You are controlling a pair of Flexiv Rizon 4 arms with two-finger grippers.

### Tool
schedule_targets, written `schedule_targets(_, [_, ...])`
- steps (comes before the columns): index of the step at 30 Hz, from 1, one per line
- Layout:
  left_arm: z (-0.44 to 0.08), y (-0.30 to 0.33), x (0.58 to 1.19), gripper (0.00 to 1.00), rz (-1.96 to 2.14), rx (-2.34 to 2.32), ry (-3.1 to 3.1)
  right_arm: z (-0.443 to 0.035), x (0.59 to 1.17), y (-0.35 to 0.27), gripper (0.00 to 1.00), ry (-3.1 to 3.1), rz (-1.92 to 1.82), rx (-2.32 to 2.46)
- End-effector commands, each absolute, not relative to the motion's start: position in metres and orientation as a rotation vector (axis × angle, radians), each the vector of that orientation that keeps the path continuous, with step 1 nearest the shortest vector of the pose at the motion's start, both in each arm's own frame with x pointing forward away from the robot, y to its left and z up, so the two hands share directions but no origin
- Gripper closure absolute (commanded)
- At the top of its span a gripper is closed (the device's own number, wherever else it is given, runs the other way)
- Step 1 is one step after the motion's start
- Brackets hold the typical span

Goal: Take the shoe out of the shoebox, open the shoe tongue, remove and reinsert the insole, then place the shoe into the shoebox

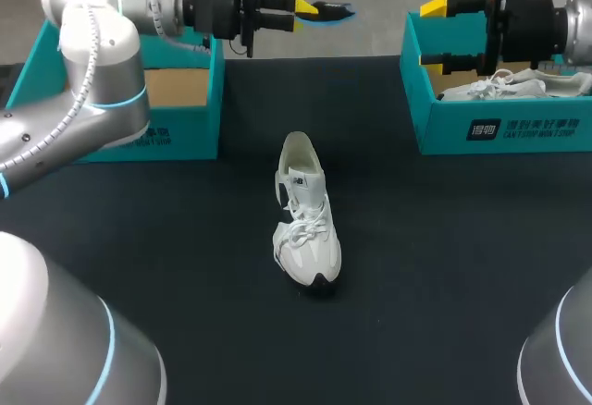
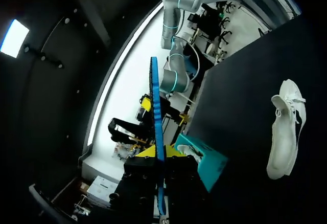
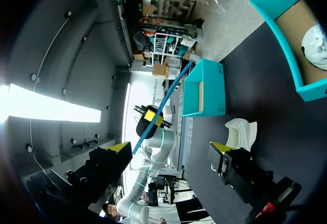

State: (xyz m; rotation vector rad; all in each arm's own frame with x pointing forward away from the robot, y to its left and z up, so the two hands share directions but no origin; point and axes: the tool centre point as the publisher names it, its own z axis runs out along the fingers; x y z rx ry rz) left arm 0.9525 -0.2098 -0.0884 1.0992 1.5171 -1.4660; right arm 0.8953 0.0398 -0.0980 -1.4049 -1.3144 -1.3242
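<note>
Left arm enters at the near left; left gripper is clamped on the blue insole, held in the air over the far edge of the table. Right gripper has its fingers spread and empty over the right shoebox, which holds a second shoe; the white shoe stands upright at mid-table, toe toward the camera, well apart from the left shoebox.

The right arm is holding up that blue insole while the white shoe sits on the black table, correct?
No: the left gripper holds the blue insole, as the head view shows; the right gripper is open. The white shoe does sit on the black table.
</note>
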Motion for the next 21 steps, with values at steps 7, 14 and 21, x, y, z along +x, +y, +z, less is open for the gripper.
schedule_targets(7, [-0.092, -0.21, 0.946, 1.0, -1.3, 1.15, 1.352, -0.098, 0.896, 0.041, 0.0, -1.315, -1.323, -1.407])
schedule_targets(14, [-0.099, -0.213, 0.947, 1.0, -1.237, 1.225, 1.333, -0.098, 0.896, 0.041, 0.0, -1.315, -1.323, -1.407])
schedule_targets(21, [-0.103, -0.219, 0.944, 1.0, -1.144, 1.316, 1.277, -0.095, 0.904, 0.049, 0.0, -1.327, -1.298, -1.398])
